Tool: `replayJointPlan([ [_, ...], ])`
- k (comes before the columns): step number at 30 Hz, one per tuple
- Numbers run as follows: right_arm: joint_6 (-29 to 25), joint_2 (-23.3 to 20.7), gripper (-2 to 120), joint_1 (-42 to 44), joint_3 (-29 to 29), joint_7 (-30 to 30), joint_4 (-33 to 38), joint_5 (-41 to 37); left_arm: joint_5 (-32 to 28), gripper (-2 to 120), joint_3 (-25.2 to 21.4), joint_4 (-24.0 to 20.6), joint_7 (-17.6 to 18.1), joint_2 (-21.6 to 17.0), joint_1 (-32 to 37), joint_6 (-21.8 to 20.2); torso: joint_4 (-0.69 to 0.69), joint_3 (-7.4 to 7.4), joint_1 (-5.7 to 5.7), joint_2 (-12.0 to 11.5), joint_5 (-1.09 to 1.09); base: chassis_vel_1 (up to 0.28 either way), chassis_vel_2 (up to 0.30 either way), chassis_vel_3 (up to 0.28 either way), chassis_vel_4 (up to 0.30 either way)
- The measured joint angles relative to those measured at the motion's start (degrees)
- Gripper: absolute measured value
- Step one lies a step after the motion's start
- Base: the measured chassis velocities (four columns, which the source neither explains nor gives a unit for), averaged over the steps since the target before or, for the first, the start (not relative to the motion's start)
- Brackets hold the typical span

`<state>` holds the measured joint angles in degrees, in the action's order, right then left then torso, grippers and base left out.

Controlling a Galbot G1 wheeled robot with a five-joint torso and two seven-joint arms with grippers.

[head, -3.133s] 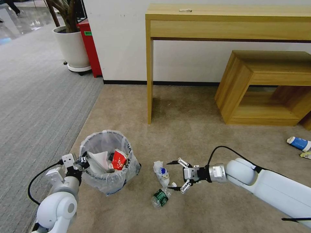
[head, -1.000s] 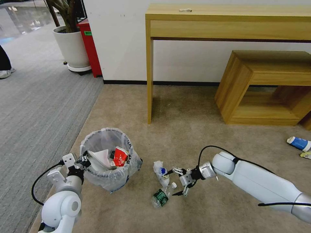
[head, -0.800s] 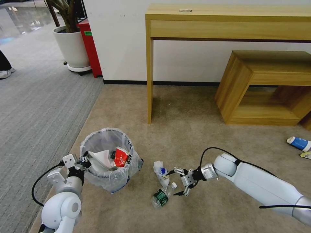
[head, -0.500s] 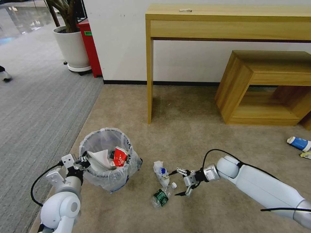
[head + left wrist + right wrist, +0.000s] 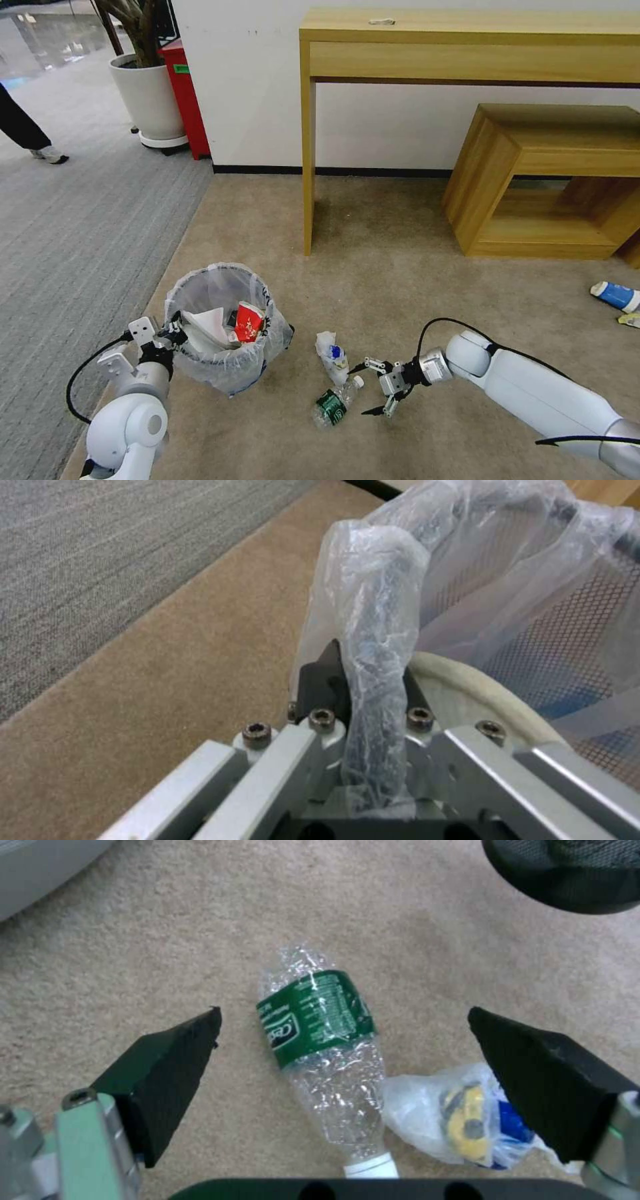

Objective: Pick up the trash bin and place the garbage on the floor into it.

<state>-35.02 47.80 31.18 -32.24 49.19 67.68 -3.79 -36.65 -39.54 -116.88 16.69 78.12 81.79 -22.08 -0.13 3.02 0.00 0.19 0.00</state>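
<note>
One trash bin (image 5: 223, 333) stands on the beige carpet (image 5: 373, 267) at about 8 o'clock in the head view, its clear liner holding white paper and one red packet (image 5: 247, 323). The left gripper (image 5: 170, 331) sits at the bin's 9 o'clock rim, jaws clamped on the rim and bunched liner (image 5: 373, 645).

Two litter items lie close together at 6 o'clock, to the right of the bin: one crushed clear bottle (image 5: 335, 402) with a green label, and one white plastic wrapper (image 5: 331, 355) with blue and yellow print, touching the bottle's cap end. The right gripper (image 5: 375, 389) hovers just at the bottle's 3 o'clock with jaws wide apart, the bottle (image 5: 323, 1040) lying between them in the right wrist view.

Farther off at 3 o'clock lie one blue-white cup (image 5: 615, 295) and a small scrap. One wooden console (image 5: 467, 47), one low wooden bench (image 5: 547, 180), one white plant pot (image 5: 148, 100) and one red box (image 5: 185, 93) line the wall at 10 to 3 o'clock.
</note>
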Motion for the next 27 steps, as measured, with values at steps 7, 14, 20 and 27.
replayJointPlan([
  [7, -0.61, 0.56, 92, 0.66, -0.21, 0.38, -2.12, -0.27, -0.5, 2, -0.12, -0.39, 0.13, -0.11, -0.16, 0.0, 0.0, 0.0, 0.0, 0.0, 0.0, 0.0, 0.0, 0.0, 0.0],
  [14, -0.93, 0.58, 90, 1.25, -0.64, 0.72, -4.14, -1.83, -0.63, 2, -0.12, -0.67, 0.22, -0.21, -0.22, -0.07, 0.0, 0.0, 0.0, 0.0, 0.0, 0.0, 0.0, 0.0, 0.0],
  [20, -1.32, 0.79, 89, 1.39, -1.1, 0.96, -6.09, -3.0, -0.76, 2, -0.08, -1.02, 0.27, -0.35, -0.25, -0.13, 0.0, 0.0, 0.0, 0.0, -0.01, 0.0, 0.0, 0.0, 0.0],
  [27, -1.91, 1.74, 86, 1.61, -1.37, 1.05, -8.3, -3.42, -0.89, 2, -0.15, -1.44, 0.32, -0.42, 0.0, -0.2, 0.0, 0.0, 0.0, 0.0, 0.0, 0.0, 0.0, 0.0, 0.0],
])
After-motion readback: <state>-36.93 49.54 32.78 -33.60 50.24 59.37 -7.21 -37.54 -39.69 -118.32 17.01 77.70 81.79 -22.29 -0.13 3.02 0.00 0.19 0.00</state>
